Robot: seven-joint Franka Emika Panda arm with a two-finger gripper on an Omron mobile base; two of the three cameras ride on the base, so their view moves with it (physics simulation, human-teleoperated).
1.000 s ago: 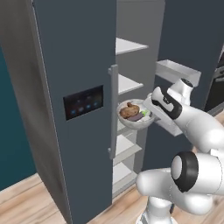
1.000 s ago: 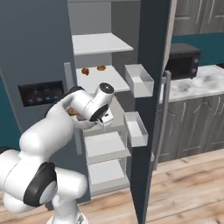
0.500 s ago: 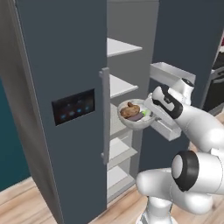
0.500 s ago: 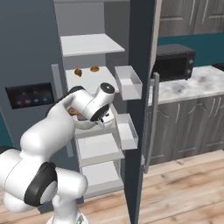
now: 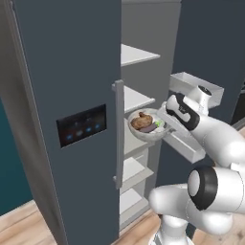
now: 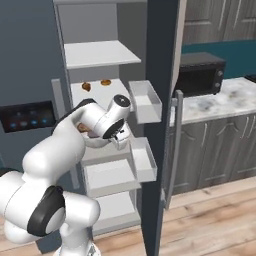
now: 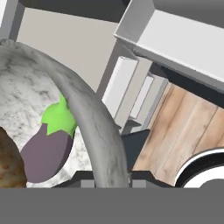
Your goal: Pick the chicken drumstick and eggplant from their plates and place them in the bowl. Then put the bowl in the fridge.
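Observation:
My gripper (image 5: 165, 125) is shut on the rim of the pale speckled bowl (image 5: 145, 132) and holds it level in the air. The golden-brown chicken drumstick (image 5: 141, 121) and the purple eggplant (image 5: 154, 128) with its green end lie inside. The bowl hangs just in front of the open right side of the dark grey fridge (image 5: 72, 91), near a middle white shelf (image 5: 135, 99). In the hand view, the eggplant (image 7: 48, 146) rests against the bowl's wall (image 7: 94, 131), with the drumstick (image 7: 8, 164) at the left edge. My arm covers most of the bowl (image 6: 96, 141) in the right base view. The plates are out of view.
The open fridge door (image 6: 161, 125) stands right of the arm, with two white door bins (image 6: 145, 101) (image 6: 143, 159). Small brown items (image 6: 95, 85) lie on an upper shelf. A black microwave (image 6: 200, 75) sits on the marble counter (image 6: 225, 97). The fridge's left door (image 5: 86, 127) is closed.
Both base views have shifted as the base drove, so the fridge looks closer and further left. The bowl stays in my grip and hangs nearer the open shelves.

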